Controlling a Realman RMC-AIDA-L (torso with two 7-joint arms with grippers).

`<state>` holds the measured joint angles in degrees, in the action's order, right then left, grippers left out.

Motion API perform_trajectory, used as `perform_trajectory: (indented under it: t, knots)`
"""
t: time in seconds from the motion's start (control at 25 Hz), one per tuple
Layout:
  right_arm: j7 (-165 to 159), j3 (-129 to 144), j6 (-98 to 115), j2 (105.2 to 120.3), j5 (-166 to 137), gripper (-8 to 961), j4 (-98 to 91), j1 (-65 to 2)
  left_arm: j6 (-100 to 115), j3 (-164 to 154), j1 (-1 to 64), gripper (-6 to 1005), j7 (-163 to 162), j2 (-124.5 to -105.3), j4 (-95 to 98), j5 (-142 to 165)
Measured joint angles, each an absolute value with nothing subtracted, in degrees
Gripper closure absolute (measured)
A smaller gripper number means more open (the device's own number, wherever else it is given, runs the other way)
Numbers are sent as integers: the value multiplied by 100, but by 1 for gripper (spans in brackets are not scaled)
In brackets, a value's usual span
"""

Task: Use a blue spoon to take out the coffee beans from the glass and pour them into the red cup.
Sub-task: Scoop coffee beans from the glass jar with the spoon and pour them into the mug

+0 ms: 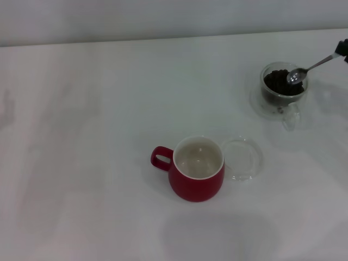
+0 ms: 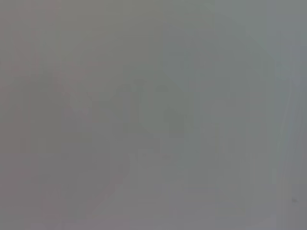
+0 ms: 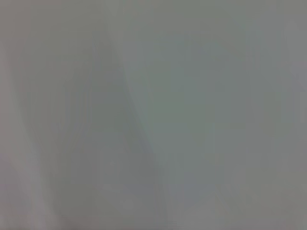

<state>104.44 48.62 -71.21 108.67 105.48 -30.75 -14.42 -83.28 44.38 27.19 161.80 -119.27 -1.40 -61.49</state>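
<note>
The red cup (image 1: 197, 182) stands upright near the middle of the table, its handle to the left and its cream inside bare. At the far right the glass (image 1: 274, 103) holds dark coffee beans (image 1: 278, 82). The blue spoon (image 1: 312, 67) slants down from the right edge, and its shiny bowl hangs just over the beans at the glass's rim. Only its metal neck and bowl show. A dark bit of my right gripper (image 1: 343, 48) holds the spoon's upper end at the frame's edge. My left gripper is out of view. Both wrist views show only blank grey surface.
A flat round clear glass saucer (image 1: 242, 158) lies right beside the red cup, on its right. The white table (image 1: 98, 163) ends at a pale back wall along the top.
</note>
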Motion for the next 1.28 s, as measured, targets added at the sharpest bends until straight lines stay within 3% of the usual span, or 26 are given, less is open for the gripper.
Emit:
perform_trajectory:
  t: [0.28, 1.28]
  knots:
    - [10634, 4835, -7160, 11114, 10186, 809, -3543, -1374, -8332, 4438, 2654, 497, 16181, -11927, -185, -6149]
    - [10865, 4682, -6749, 11239, 9851, 808, -3641, -1397, -8340, 4429, 2609, 497, 16181, -11927, -225, -6153]
